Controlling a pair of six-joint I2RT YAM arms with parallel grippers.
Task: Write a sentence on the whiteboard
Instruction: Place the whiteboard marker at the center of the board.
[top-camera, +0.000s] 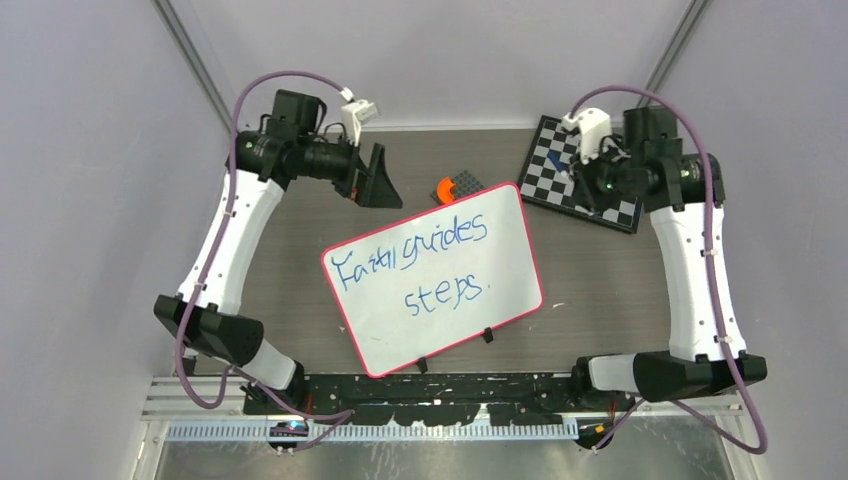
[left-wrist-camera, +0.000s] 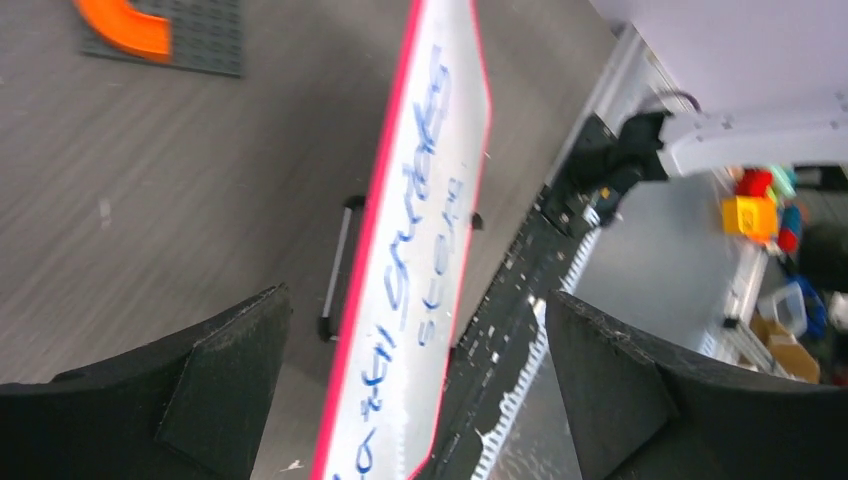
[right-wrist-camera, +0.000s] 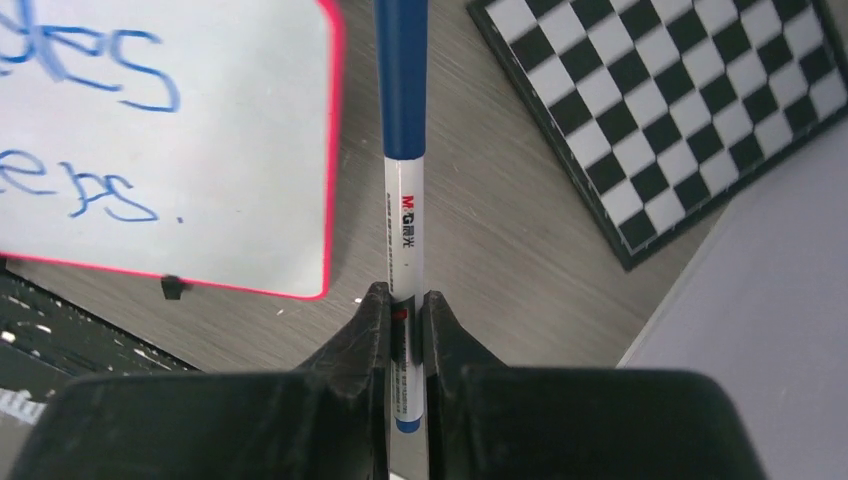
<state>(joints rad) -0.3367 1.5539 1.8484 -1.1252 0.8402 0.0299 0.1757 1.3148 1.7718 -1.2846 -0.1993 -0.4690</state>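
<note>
The grey wood-grain table (top-camera: 300, 260) carries everything. Propped up at its middle, turned at a slant, is the whiteboard (top-camera: 400, 335), white with a thin red-pink rim and rounded corners. Its near edge lies close to the black rail where the arms are bolted. The sentence (top-camera: 415, 248) is written on it in blue marker, in two lines. The upper line reads roughly "Faith guides" and the lower "steps." with a full stop. The first word is cramped and hard to read.

Beyond the board's far right corner and apart from it lies a black-and-white chessboard (top-camera: 545, 160), also set at an angle.

The left arm reaches toward the far left of the table. Its left pincer (top-camera: 378, 180) is spread wide and hangs above bare table just past the whiteboard's far left corner. In its wrist view the board shows between the two black fingers.

The right arm reaches to the far right, over the near edge of the chessboard. There the right pincer (right-wrist-camera: 405, 300) is pressed onto a marker (right-wrist-camera: 405, 230), pinching its white printed barrel near the tail. The marker's long blue end points away from the fingers.

Between the whiteboard's far edge and the chessboard lies a small grey studded plate (top-camera: 467, 182). An orange curved piece (top-camera: 443, 189) is on it.

Two small black clips (top-camera: 488, 335) sit on the whiteboard's near edge.
</note>
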